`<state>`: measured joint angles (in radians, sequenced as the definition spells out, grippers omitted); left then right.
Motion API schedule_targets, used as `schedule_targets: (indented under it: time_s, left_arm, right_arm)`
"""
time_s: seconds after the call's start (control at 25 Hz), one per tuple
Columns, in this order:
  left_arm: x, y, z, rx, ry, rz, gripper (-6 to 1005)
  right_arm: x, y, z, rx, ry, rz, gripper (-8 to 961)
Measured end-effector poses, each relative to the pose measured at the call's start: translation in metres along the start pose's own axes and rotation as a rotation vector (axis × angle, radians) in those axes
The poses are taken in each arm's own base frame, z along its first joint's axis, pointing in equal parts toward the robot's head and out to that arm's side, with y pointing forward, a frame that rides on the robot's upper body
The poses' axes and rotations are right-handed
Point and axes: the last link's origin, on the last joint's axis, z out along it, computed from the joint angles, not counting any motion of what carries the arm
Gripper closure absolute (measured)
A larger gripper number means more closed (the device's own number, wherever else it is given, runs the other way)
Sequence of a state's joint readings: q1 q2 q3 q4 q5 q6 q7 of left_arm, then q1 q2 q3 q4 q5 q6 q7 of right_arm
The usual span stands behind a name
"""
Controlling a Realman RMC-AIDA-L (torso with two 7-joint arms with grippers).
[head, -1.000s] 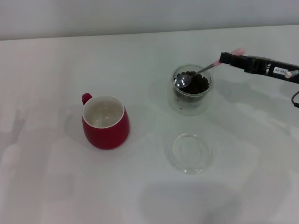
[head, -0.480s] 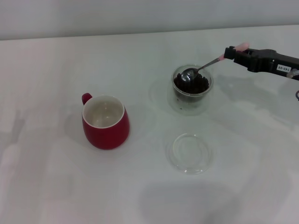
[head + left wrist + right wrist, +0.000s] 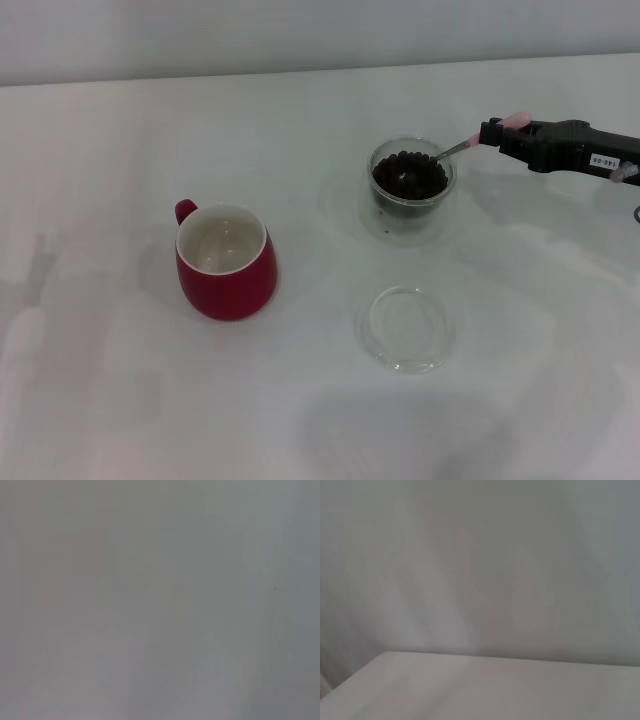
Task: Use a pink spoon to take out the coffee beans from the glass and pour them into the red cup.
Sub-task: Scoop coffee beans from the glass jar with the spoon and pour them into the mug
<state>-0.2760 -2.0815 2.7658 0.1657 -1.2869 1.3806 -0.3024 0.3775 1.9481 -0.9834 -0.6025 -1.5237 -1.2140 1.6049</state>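
The clear glass (image 3: 411,192) stands right of centre on the white table and holds a heap of dark coffee beans (image 3: 408,176). My right gripper (image 3: 495,133) reaches in from the right edge, shut on the pink spoon (image 3: 462,146) by its handle. The spoon slants down to the left, its metal bowl sunk among the beans and hidden. The red cup (image 3: 226,260), white inside and empty, stands to the left with its handle at the back left. The left gripper is out of view.
A flat shallow clear glass dish (image 3: 405,326) lies on the table in front of the glass. The table's far edge (image 3: 300,72) meets a pale wall. The wrist views show only blank pale surfaces.
The spoon's bowl, which lay above the beans at the glass's left side, moved toward the middle and then dipped down into the beans. The right gripper shifted slightly right and then lower.
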Motion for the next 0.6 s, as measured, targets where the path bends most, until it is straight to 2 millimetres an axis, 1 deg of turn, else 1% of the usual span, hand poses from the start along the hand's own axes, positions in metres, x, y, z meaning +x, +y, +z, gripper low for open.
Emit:
schedule_targets:
  time_s: [0.16, 0.32, 0.6]
  left_arm:
    - [0.0, 0.0001, 0.0, 0.0, 0.0, 0.0, 108]
    - [0.0, 0.0001, 0.0, 0.0, 0.0, 0.0, 108]
    - [0.0, 0.0001, 0.0, 0.0, 0.0, 0.0, 108]
  right_arm:
    - [0.0018, -0.0005, -0.0007, 0.002, 0.002, 0.017, 816]
    - [0.0016, -0.002, -0.0022, 0.006, 0.006, 0.069, 816]
    - [0.0018, -0.0055, -0.0042, 0.015, 0.052, 0.142, 816]
